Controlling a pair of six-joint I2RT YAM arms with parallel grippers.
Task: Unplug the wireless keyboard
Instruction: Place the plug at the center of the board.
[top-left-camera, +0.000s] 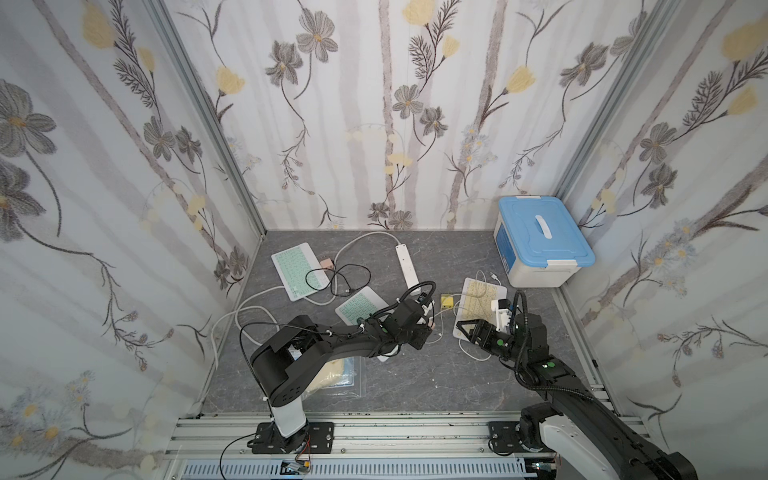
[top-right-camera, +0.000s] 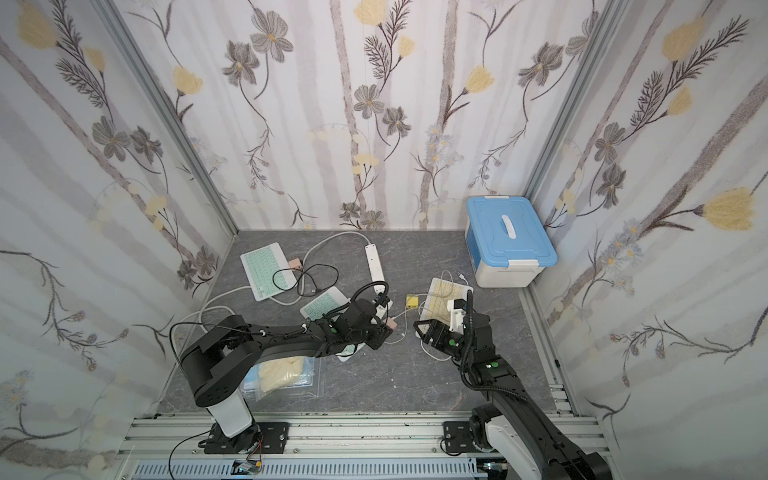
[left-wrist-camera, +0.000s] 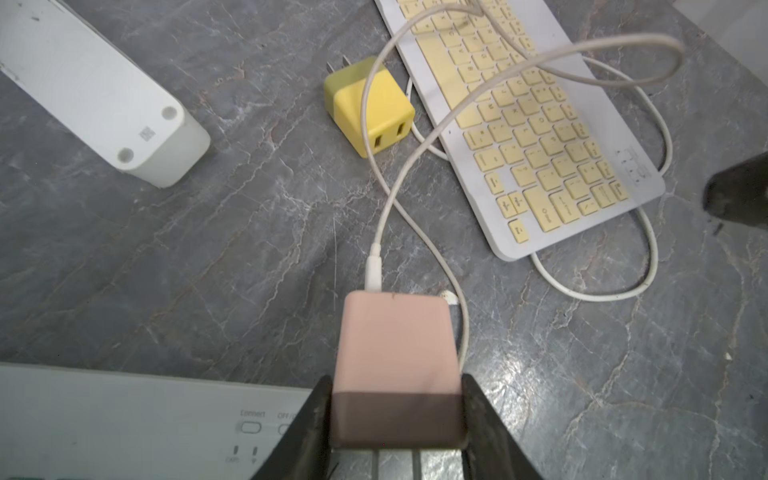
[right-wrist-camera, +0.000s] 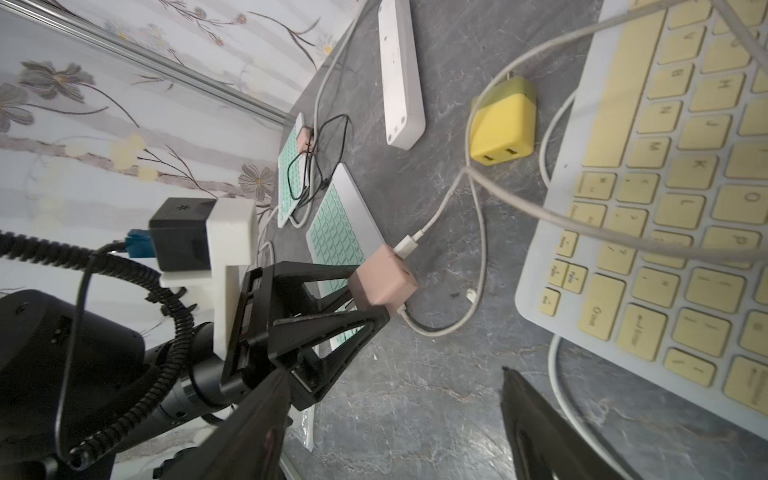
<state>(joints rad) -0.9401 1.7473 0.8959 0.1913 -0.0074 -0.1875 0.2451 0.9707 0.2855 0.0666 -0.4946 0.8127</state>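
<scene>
Charger (left-wrist-camera: 395, 353) pinched in left tool (left-wrist-camera: 396, 384); right tool (right-wrist-camera: 395, 374) spread.

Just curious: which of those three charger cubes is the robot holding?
The near pink charger, clamped by the left gripper; the yellow charger and far pink charger lie unheld.

Pink charger (left-wrist-camera: 395, 365), yellow-keyed keyboard (left-wrist-camera: 536, 124).
</scene>
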